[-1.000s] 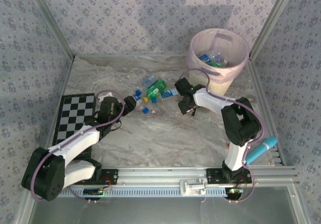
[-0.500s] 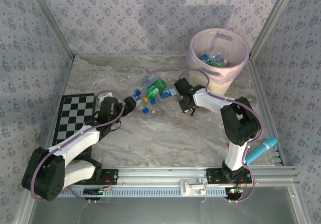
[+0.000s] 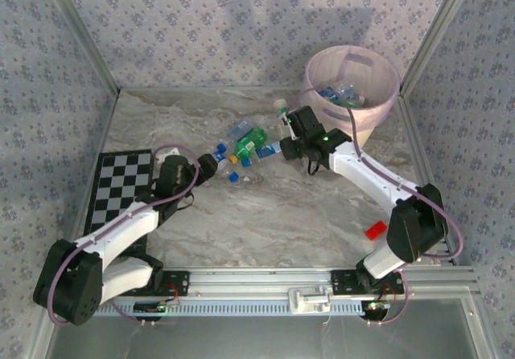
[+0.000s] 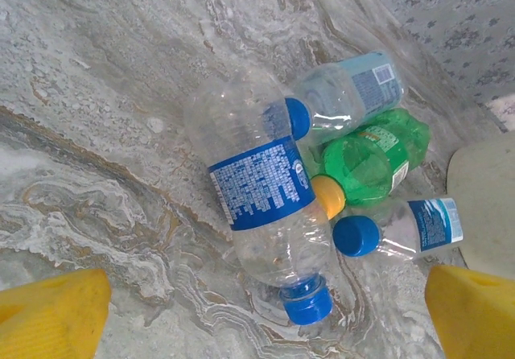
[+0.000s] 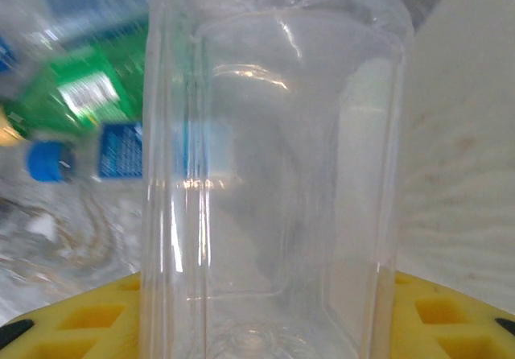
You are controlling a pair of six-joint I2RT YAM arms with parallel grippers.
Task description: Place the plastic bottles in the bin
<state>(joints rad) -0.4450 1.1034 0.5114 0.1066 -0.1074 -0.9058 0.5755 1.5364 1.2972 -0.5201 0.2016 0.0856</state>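
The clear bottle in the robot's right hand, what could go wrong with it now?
The clear bottle is smooth and the right gripper pinches only one end, so it might slip out. It hangs beside the bin, not over it, so it could bump the rim. The round bottles in the pile might roll when the open left gripper reaches in.

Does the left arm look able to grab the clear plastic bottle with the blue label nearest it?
Probably yes: the left gripper is open and faces the clear blue-labelled bottle, which lies just ahead with nothing between; the green bottle lies beyond it.
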